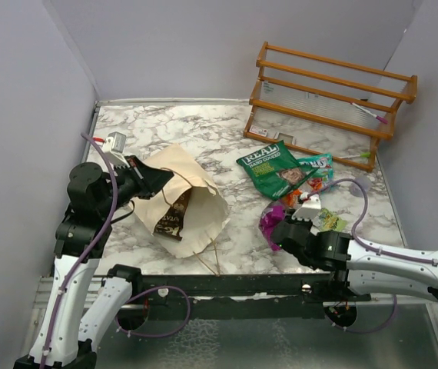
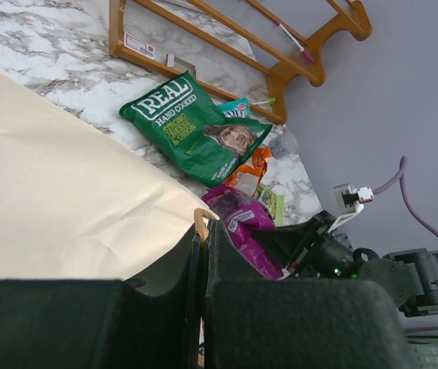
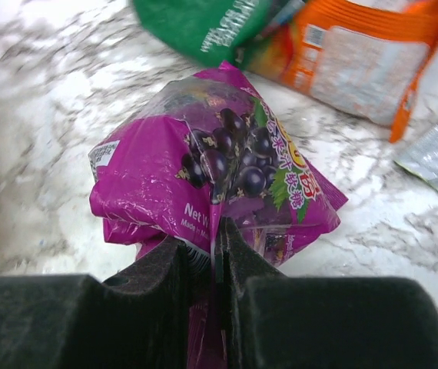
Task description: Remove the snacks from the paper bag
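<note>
Orange wooden rack (image 1: 330, 104) back right, marble tabletop (image 1: 204, 131), pen (image 1: 370, 114) on rack

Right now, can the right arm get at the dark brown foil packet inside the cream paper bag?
Probably not yet: the right gripper is shut on the magenta-purple foil packet. The cream paper bag lies open toward it, though, with the dark brown foil packet showing.

A white-and-grey marbled tabletop (image 1: 204, 131) is enclosed on three sides by plain pale grey-lilac walls (image 1: 204, 46). An orange wooden slatted rack (image 1: 326, 98) is set in its far right corner.
</note>
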Controlling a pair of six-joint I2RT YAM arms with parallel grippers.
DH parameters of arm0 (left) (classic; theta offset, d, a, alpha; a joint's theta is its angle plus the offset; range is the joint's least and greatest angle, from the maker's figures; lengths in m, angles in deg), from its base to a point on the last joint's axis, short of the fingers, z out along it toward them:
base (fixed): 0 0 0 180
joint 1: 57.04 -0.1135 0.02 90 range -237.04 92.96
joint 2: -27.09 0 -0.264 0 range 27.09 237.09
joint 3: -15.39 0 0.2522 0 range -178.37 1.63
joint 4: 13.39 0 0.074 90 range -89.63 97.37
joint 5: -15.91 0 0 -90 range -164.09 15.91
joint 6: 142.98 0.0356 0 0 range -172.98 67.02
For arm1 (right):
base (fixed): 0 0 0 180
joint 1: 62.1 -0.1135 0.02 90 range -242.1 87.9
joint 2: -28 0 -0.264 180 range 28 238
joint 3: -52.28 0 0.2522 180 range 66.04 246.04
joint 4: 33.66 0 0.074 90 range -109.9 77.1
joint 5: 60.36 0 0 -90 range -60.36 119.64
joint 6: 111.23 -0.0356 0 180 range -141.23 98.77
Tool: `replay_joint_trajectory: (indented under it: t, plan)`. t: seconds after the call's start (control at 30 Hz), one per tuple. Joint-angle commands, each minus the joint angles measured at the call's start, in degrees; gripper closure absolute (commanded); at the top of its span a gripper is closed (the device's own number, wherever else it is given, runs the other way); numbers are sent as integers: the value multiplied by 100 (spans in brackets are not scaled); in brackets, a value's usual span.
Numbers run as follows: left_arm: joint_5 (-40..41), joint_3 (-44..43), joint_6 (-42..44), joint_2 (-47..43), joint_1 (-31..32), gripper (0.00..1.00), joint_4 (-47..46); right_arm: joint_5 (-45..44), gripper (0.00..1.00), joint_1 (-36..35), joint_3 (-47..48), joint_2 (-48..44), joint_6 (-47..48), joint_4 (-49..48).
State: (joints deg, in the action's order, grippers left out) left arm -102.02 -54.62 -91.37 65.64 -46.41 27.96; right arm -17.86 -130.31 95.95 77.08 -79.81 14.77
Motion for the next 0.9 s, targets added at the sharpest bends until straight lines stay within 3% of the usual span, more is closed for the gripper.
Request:
replay_joint_trajectory:
  t: [0.0, 0.1, 0.13, 0.2, 0.27, 0.33, 0.37, 0.4, 0.5, 0.6, 0.73, 0.87]
  plan:
    - [92, -67, 16, -80, 0, 100, -22, -1125, 93, 0, 18, 482, -2713, 1949]
    - [45, -72, -1, -40, -1, 100, -51, -1287, 91, -2, 55, 807, -5072, 3368]
    - [10, -63, -14, -32, 0, 100, -85, -1364, 88, -1, 48, 885, -5134, 3334]
    - [-46, -60, -19, 6, 0, 100, -113, -1555, 81, 0, 105, 959, -4271, 2724]
    - [-53, -72, -20, 20, 0, 100, -94, -1590, 70, 0, 185, 922, -2450, 1674]
    - [-10, -42, -55, -47, 0, 100, -102, -1460, 58, -5, 249, 754, -1338, 986]
    - [-4, 30, -102, -111, 0, 100, -131, -1385, 50, 0, 263, 629, -959, 753]
    - [7, 92, -157, -183, 0, 100, -181, -1315, 35, 0, 269, 453, -626, 543]
    - [-15, 169, -236, -256, 0, 100, -230, -938, 16, 0, 179, -288, 668, -267]
    - [-48, 144, -212, -216, 5, 100, -215, -188, 8, 0, 25, -1009, 1790, -1118]
    - [-30, 128, -210, -235, 1, 100, -231, 780, 4, -2, -92, -1743, 2804, -1883]
    - [2, 177, -227, -292, 0, 100, -213, 3082, 4, -4, -374, -2169, 5028, -3245]
